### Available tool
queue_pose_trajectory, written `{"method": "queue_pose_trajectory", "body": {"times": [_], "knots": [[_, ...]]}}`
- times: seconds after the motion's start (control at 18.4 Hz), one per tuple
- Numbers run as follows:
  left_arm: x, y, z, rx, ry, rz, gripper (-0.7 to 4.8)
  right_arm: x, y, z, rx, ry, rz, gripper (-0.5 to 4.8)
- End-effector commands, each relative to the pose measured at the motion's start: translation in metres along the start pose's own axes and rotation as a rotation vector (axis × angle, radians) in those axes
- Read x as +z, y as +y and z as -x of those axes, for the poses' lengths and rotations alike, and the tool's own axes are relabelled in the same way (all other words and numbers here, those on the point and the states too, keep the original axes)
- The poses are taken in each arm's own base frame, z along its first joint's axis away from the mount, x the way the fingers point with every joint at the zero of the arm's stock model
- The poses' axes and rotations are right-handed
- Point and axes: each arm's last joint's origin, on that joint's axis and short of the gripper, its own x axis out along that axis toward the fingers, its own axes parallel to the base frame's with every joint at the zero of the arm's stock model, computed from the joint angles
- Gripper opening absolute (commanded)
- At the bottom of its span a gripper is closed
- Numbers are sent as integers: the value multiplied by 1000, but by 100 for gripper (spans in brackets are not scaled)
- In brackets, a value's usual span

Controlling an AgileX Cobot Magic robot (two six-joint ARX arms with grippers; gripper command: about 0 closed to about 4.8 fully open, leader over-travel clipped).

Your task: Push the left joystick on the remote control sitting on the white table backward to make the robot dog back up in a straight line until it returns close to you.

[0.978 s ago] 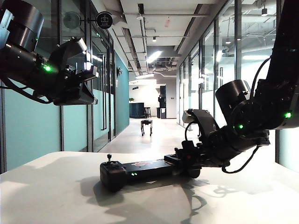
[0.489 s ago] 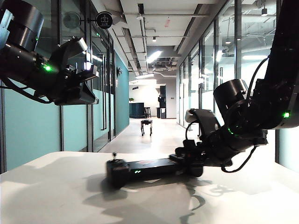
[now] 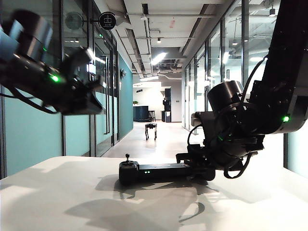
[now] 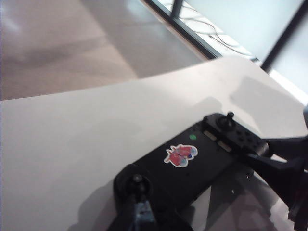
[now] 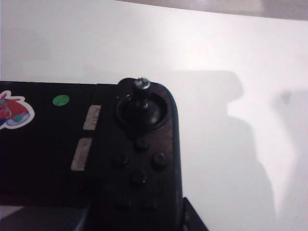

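Labels: remote control (image 3: 161, 171) has red/blue sticker (image 4: 181, 155) + green dot; no readable text.
Remote: flat on white table (image 3: 57, 202), centre; left joystick (image 3: 127, 157) at its 9 o'clock end.
Robot dog (image 3: 151, 130): far down corridor, 12 o'clock.
Right gripper (image 3: 196, 168): clamped on remote's 3 o'clock end.
Left gripper (image 3: 91, 96): up at 10 o'clock, off table; fingers shut, empty.
Room: glass-walled hallway, teal wall, ceiling lights.

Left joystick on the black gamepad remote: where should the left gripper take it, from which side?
Likely the left joystick's small round cap, from above: this short thin black stick stands upright on the remote control's free end; the right gripper grips the other end. The left gripper hangs high left.
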Motion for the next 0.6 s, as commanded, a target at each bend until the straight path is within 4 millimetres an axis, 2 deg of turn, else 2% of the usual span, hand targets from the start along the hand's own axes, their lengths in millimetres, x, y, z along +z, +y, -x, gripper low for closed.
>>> {"method": "queue_pose_trajectory", "body": {"times": [0.05, 0.6], "knots": [[1, 4, -18, -64, -1, -27, -6, 5, 0, 1, -39, -31, -43, 201], [-18, 31, -107, -182, 50, -41, -6, 4, -1, 1, -86, -39, -77, 201]]}}
